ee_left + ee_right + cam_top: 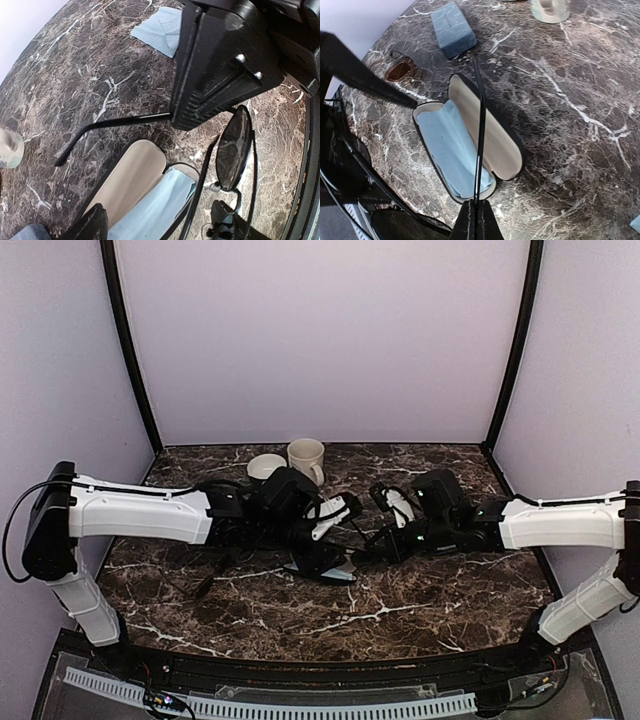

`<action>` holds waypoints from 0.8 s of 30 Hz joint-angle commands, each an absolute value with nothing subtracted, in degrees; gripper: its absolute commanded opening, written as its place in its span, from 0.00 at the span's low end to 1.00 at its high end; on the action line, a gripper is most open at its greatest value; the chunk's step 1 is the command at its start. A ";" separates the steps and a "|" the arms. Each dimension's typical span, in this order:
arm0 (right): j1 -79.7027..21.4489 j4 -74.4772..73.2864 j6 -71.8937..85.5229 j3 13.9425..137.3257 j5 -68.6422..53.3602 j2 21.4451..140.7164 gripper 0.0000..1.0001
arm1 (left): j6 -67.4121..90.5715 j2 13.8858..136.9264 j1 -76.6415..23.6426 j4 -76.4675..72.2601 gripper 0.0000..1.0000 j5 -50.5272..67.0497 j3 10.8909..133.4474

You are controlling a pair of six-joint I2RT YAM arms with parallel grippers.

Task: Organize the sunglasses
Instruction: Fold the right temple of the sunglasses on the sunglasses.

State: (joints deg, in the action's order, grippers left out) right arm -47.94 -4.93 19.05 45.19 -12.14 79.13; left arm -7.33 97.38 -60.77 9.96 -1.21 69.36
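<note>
- Right hand point(475, 216) is pinched fully together on one thin temple arm of the black thin-framed sunglasses point(235, 147). That arm runs straight out from its fingertips and passes over the open case below.
- Left hand point(192, 112) is part open around the other temple arm, which sticks out from between its black fingers and ends in a bent tip above the desk.
- Both hands meet near the middle of the desk, and the black thin-framed sunglasses are between them, unfolded, with the dark lenses above the near end of the case.
- Directly beneath lies a black oblong hard case point(502, 150). It is open, with beige lining bare in one half and a light-blue cleaning cloth point(445, 145) lying in the other.
- Brownish sunglasses with amber lenses point(400, 70) lie on the dark brown white-veined marble desk point(570, 100), near the rounded far end of the open case but not touching it. They are hard to pick out against the stone.
- Beyond them a grey-blue rectangular case point(452, 27) lies shut, apart from the brownish sunglasses.
- Another folded light-blue cloth point(160, 25) lies flat on the desk, well apart from the open case.
- At the back edge stand a white mug point(307, 458) and a white cup point(265, 467), just beside each other.
</note>
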 commanded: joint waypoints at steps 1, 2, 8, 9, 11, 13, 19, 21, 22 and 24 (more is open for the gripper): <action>-48.40 -1.50 17.41 44.22 -16.65 78.03 0.00 | -8.62 92.84 -60.82 8.87 0.75 -3.09 67.42; -48.36 -1.64 17.28 44.25 -16.77 78.21 0.00 | -8.81 92.39 -60.82 8.97 0.76 -2.91 67.15; -49.02 -3.97 15.61 45.33 -16.36 78.99 0.00 | -9.99 88.43 -60.82 8.26 0.86 0.44 64.04; -49.12 -4.20 15.31 45.45 -16.28 79.08 0.00 | -10.25 87.71 -60.82 7.99 0.89 1.53 63.39; -49.48 -4.64 14.63 45.42 -16.62 79.10 0.00 | -10.69 86.77 -60.82 7.80 0.94 2.79 62.50; -49.64 -4.77 14.34 45.28 -16.93 79.18 0.00 | -11.17 86.37 -60.82 8.07 0.96 3.40 62.11; -50.78 -5.16 12.83 44.92 -19.69 79.28 0.00 | -11.49 86.50 -60.82 8.04 0.98 3.11 61.88; -51.19 -5.44 12.31 44.89 -20.32 79.28 0.00 | -11.83 86.93 -60.82 7.98 0.99 3.57 62.21; -51.34 -5.55 12.04 44.83 -20.67 79.28 0.00 | -11.98 87.23 -60.81 7.96 0.99 3.80 62.37; -51.70 -5.77 11.47 44.79 -21.25 79.15 0.00 | -12.27 87.86 -60.82 8.04 0.99 4.64 63.04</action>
State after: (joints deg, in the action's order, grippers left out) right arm -50.61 -6.46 13.50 44.95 -18.65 79.13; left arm -10.83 88.09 -60.77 8.64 2.74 62.74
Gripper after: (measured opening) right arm 0.013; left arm 0.988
